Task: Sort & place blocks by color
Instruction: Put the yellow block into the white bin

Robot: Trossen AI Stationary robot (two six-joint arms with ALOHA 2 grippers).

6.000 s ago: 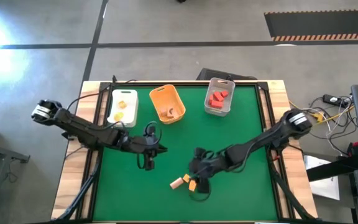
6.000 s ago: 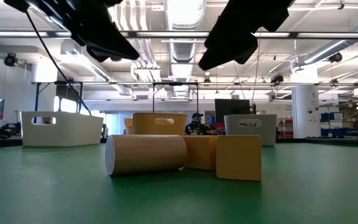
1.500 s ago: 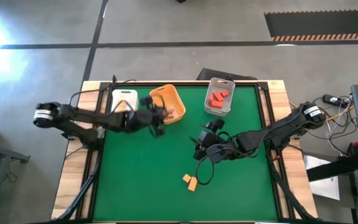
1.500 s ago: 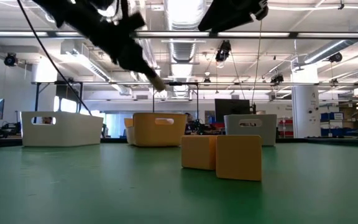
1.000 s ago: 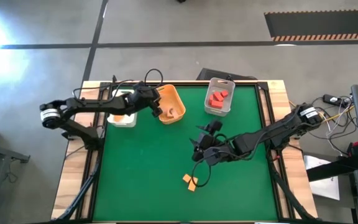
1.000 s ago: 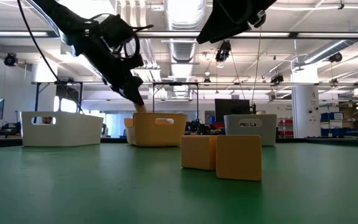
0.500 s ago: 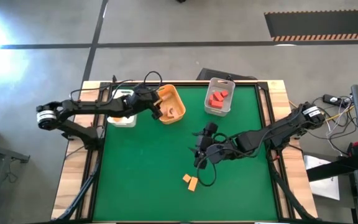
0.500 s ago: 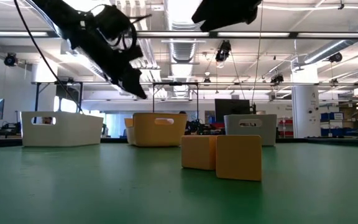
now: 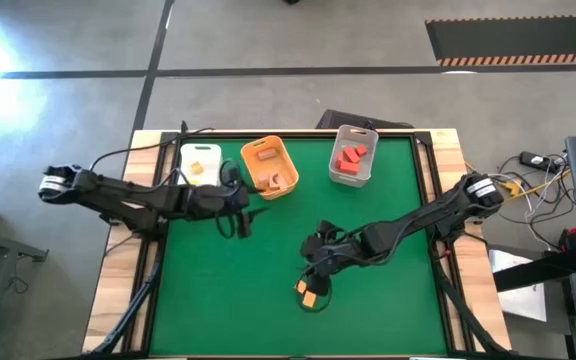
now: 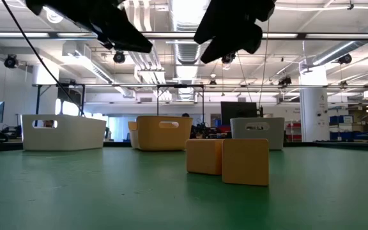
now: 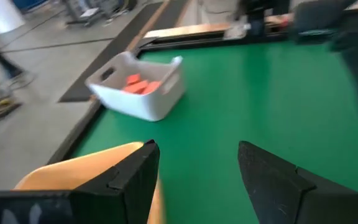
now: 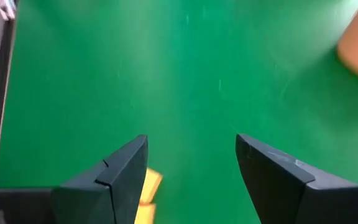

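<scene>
Green table (image 9: 268,300), right gripper (image 9: 315,262) over yellow blocks (image 9: 307,293), both arms' jaws apart.

The left arm reaches in from the left, its gripper (image 9: 240,212) held over the far-left part of the counter, fingers spread and empty. The right arm stretches from the right toward the near centre, its gripper (image 9: 315,268) spread wide, holding nothing

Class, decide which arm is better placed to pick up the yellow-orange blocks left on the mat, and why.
Right. The right gripper hovers open well above the yellow-orange blocks; the left gripper is open near the orange bin, farther away.
</scene>
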